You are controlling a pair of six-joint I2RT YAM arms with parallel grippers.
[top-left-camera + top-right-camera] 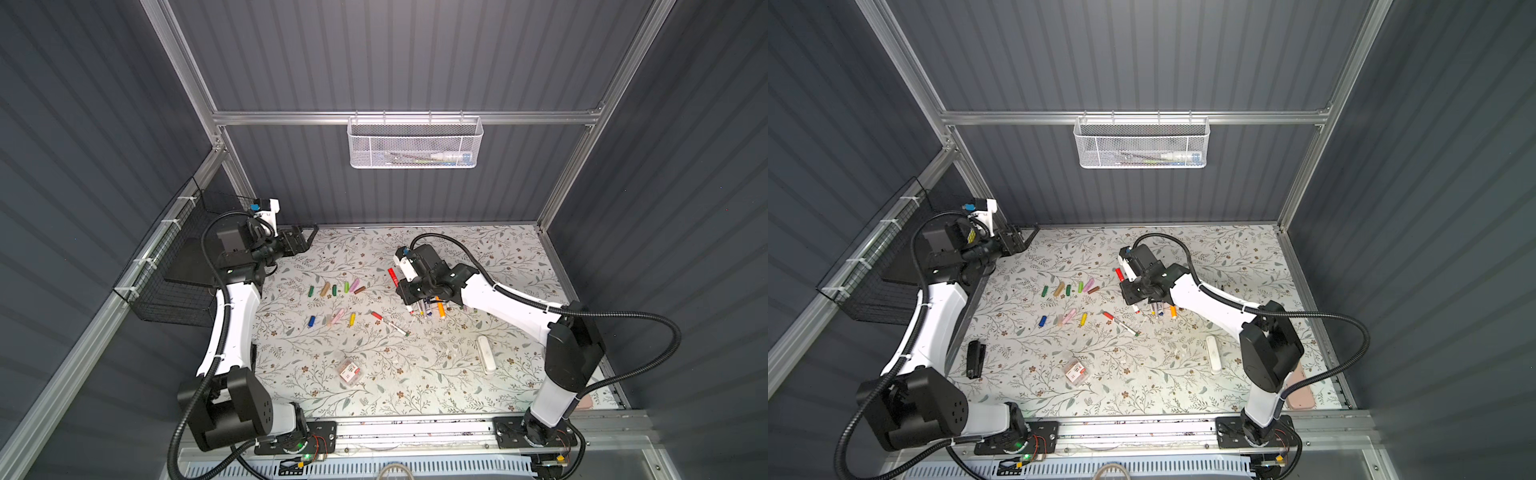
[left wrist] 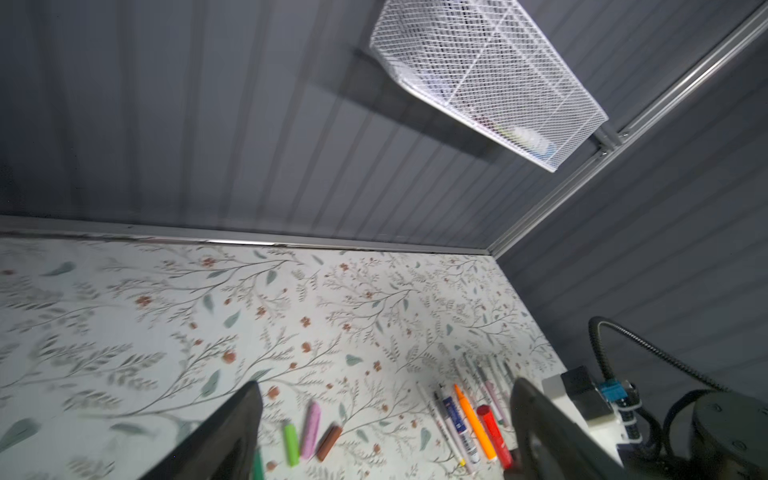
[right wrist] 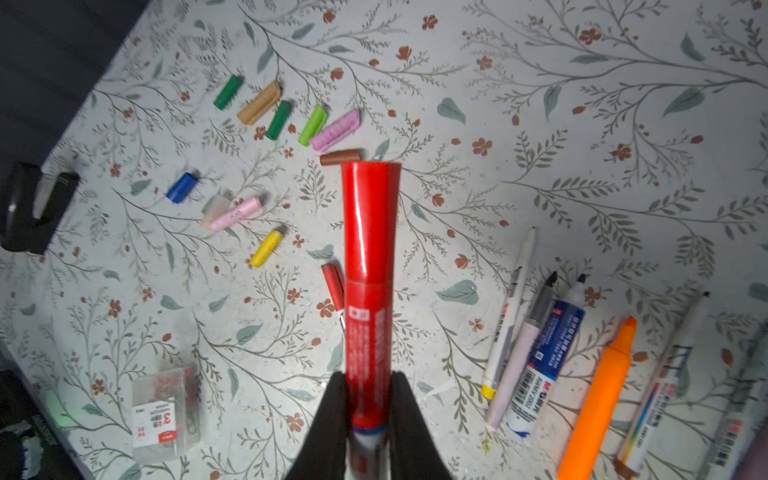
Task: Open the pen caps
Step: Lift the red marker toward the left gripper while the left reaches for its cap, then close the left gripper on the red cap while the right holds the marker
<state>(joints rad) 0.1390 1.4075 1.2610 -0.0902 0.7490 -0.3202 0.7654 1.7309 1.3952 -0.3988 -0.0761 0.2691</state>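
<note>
In a top view the right gripper clamps a red marker, capped end toward 11 o'clock; loose pen caps lie at its 9 o'clock. Right wrist view: jaws narrow on the barrel, red cap on — long axis straight out from the fingers. Left wrist view: left gripper spread wide, holding nothing.

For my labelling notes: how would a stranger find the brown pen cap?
On the floral table, find the row of six caps nearer the back wall. The brown pen cap ends it on the right, beside the pink cap; it alone is dark brown.
</note>
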